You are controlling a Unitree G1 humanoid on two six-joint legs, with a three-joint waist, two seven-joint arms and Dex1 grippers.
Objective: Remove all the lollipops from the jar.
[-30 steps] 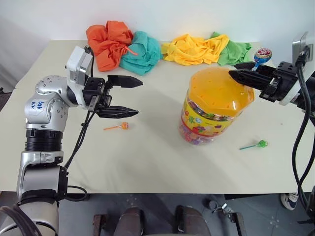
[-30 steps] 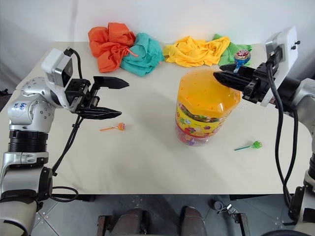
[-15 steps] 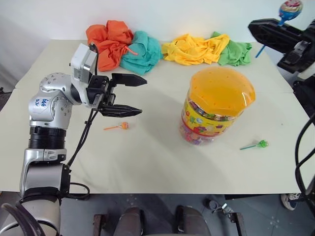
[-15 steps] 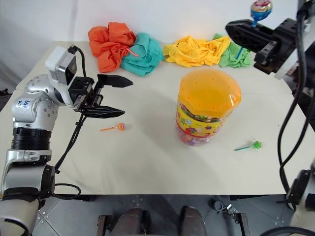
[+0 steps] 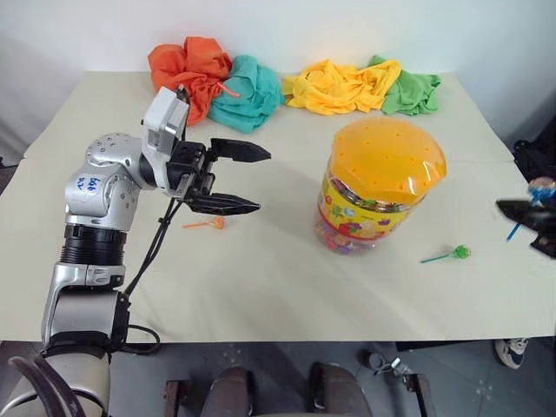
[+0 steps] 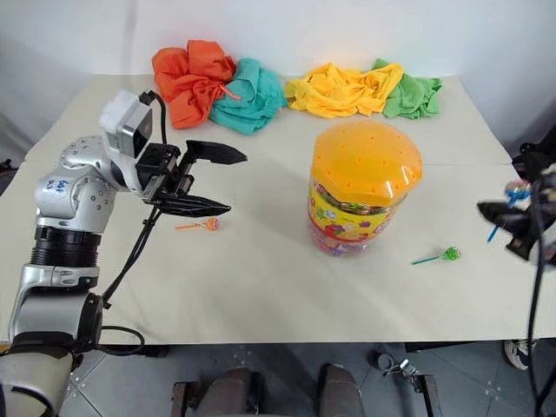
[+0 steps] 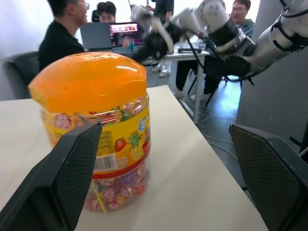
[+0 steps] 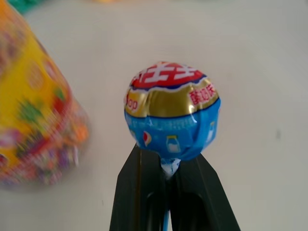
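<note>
Now, with your right end effector (image 6: 504, 217) clamped on the blue lollipop (image 8: 172, 111), lower it beside the jar (image 6: 363, 187); left end effector (image 5: 248, 178) gapes wide.

Silver-grey jointed left arm (image 5: 91, 187), black cable along it, white wrist box, black two-fingered tool (image 5: 233, 178).

The jar (image 5: 380, 186) has an orange lid and a yellow, many-coloured label. One lollipop (image 8: 172, 110) wears red, gold and blue foil. The cloths (image 5: 287, 82) are orange, teal, yellow and green.
</note>
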